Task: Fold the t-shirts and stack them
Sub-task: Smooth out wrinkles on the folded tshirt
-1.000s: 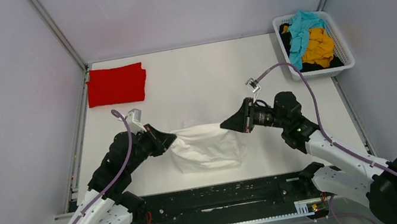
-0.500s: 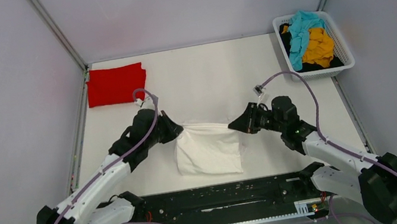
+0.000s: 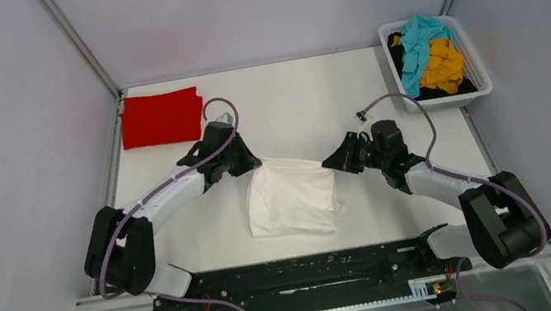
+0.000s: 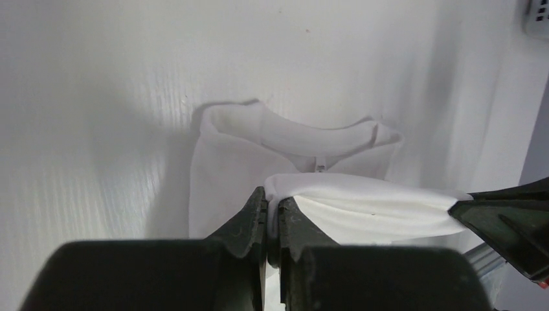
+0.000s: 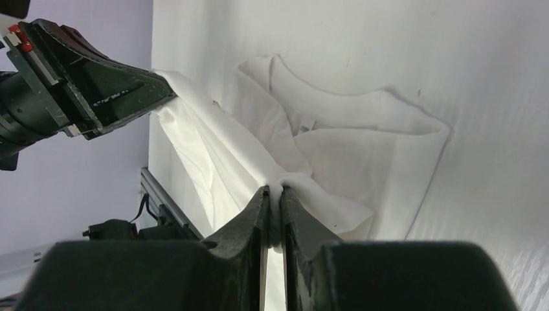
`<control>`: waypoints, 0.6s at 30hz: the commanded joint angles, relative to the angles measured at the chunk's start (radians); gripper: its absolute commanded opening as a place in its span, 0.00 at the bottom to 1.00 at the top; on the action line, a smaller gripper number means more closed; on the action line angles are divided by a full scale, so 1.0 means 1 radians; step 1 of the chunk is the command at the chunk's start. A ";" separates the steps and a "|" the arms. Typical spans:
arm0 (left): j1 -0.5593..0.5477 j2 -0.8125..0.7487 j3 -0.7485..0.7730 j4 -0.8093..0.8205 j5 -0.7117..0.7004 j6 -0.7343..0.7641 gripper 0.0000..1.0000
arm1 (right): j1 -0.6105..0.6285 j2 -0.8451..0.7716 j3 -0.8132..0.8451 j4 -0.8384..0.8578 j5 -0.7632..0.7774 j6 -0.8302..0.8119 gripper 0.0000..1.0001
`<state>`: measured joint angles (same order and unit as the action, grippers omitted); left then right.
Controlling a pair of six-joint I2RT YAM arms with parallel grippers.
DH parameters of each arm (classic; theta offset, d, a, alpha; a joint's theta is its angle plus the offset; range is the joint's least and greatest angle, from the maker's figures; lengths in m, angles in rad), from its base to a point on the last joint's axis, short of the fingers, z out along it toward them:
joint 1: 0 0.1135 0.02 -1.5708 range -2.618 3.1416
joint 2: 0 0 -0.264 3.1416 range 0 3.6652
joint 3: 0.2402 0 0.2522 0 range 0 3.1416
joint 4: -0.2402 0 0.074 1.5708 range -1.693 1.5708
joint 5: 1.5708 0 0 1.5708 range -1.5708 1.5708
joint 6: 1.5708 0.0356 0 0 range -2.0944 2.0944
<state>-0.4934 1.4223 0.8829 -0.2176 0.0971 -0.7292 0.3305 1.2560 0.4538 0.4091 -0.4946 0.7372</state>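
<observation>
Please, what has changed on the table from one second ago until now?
The left gripper and the right gripper, both shut on one edge of the white t-shirt, carried that edge toward the far side of the table. The left one went further. Neither seems to have let go. The folded red t-shirt and the basket of shirts stayed in place.

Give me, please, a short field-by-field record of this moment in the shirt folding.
left gripper: shut on one end of the white t-shirt's lifted edge
right gripper: shut on the other end of that edge
white t-shirt: mid-table, partly folded, lifted edge stretched between the grippers
red t-shirt: folded, far-left corner of the table
basket: far-right corner, holding the crumpled teal t-shirt, mustard-yellow t-shirt and black t-shirt
stacking: not yet done
</observation>
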 commanded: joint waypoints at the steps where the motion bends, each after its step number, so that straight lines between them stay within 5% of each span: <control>1: 0.060 0.098 0.089 0.032 -0.036 0.042 0.00 | -0.028 0.079 0.085 0.022 0.064 -0.049 0.10; 18: 0.074 0.436 0.345 -0.009 0.083 0.098 0.11 | -0.050 0.194 0.165 -0.159 0.351 -0.071 0.15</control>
<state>-0.4526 1.8271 1.1603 -0.2173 0.2005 -0.6731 0.3080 1.4395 0.6037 0.2962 -0.2718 0.6746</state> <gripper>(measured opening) 0.124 0.163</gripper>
